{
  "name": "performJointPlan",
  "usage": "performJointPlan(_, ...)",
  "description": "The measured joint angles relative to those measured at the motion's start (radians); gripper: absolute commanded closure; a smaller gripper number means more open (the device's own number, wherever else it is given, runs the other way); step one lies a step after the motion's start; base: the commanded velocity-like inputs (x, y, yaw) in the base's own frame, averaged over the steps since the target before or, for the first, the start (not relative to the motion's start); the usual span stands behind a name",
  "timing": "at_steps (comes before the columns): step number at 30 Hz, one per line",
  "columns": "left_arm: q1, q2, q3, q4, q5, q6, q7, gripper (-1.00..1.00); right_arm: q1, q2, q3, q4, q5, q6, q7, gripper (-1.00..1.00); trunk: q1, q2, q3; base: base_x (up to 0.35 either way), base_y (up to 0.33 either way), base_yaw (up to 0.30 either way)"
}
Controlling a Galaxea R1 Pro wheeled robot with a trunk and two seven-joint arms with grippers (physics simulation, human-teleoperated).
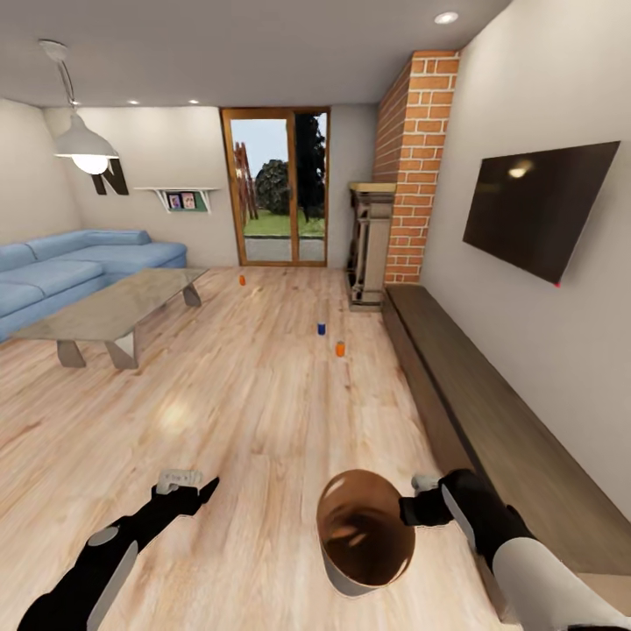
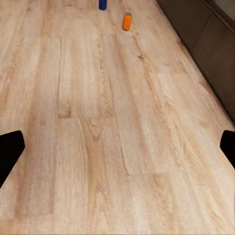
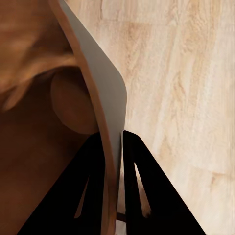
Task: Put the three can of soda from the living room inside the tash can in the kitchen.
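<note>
I'm carrying the bin point(image 1: 364, 535), right fingers point(image 3: 113, 161) pinching its thin rim point(image 3: 105, 98), wall between them; it's looking light, stiff, glossy, maybe slippery. Left fingers point(image 2: 10, 152) are spread wide, empty, arm stretched low over the floor point(image 1: 254, 412). Orange can point(image 2: 127, 21) and blue can point(image 2: 102, 4) are standing well ahead.

My gripper point(image 3: 113, 161) is clamped on the bin point(image 3: 100, 78) wall, one black finger point(image 3: 81, 188) inside and the other outside, with the thin wall pinched between them. The bin's inside is glossy copper-brown, and its round base is visible. The outside is pale grey. Light wood floor point(image 3: 191, 73) lies beyond.
</note>
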Motion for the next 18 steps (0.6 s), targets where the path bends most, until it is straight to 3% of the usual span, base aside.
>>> performJointPlan(5, 0.0, -0.004, -0.003, 0.009, -0.002, -0.027, 0.001, -1.0, -0.004, -0.031, -0.003, -0.001, -0.009, 0.003, 0.042, 1.0, 0.0, 0.0, 0.0, 0.244, 0.242, 0.0)
performJointPlan(18, 0.0, -0.005, -0.002, 0.013, -0.004, -0.035, 0.001, -1.0, -0.003, -0.032, -0.004, -0.001, -0.006, 0.0, 0.044, 1.0, 0.0, 0.0, 0.0, 0.244, 0.236, -0.017)
